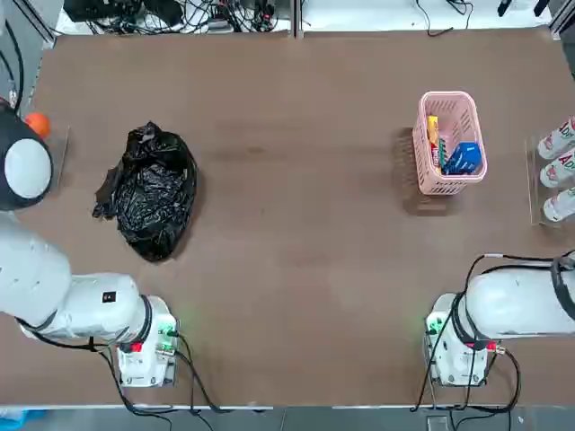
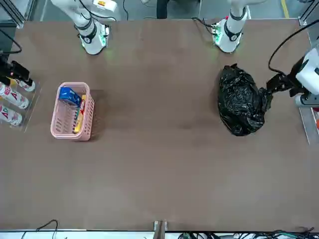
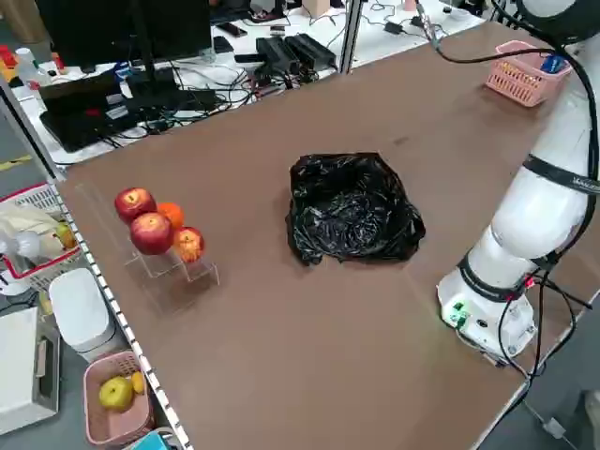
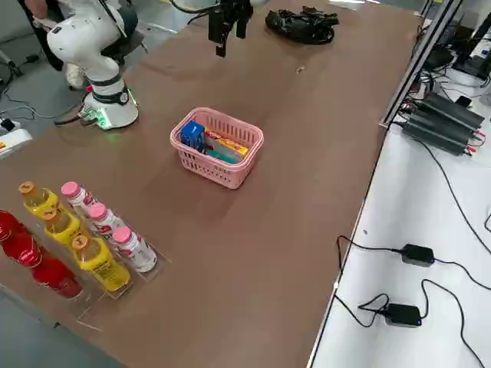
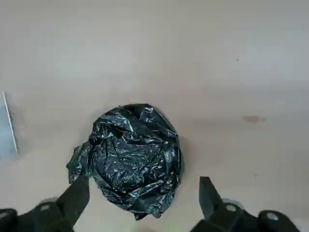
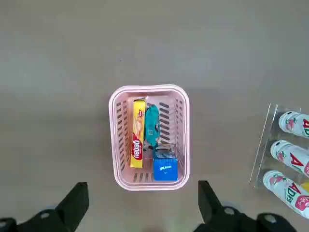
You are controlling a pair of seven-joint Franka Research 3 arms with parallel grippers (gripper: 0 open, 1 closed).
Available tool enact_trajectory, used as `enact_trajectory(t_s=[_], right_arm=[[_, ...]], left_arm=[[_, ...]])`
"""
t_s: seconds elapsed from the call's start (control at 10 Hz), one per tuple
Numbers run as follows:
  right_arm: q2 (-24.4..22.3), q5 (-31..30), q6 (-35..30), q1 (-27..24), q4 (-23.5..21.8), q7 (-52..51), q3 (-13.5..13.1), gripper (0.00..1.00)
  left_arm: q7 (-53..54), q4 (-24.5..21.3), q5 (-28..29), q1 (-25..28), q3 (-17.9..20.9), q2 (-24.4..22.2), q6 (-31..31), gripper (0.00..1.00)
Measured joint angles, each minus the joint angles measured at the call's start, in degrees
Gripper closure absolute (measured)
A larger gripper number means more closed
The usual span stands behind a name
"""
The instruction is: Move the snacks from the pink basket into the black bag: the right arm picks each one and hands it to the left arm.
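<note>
- Right wrist view: right gripper [image 6: 140, 205], fingers spread and empty, above pink basket [image 6: 116, 145]; packed snacks [image 6: 145, 140] risk a double pick.
- Left gripper [image 5: 142, 200], fingers spread, above black bag [image 5: 128, 157] at counter's 9 o'clock; crumpled mouth risks misdrop.

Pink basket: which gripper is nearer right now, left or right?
Right. The right gripper hangs open above the table just short of the pink basket. The left gripper hangs open over by the black bag, across the table from the basket.
</note>
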Motion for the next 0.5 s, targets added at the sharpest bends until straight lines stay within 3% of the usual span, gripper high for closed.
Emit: enact_trajectory(t_s=[0.5], right_arm=[[0.03, 0.0, -0.09, 0.0, -0.31, -0.02, 0.02, 0.0]], left_arm=[[1.09, 0.32, -0.12, 1.77, 0.35, -0.02, 0.77, 0.0]])
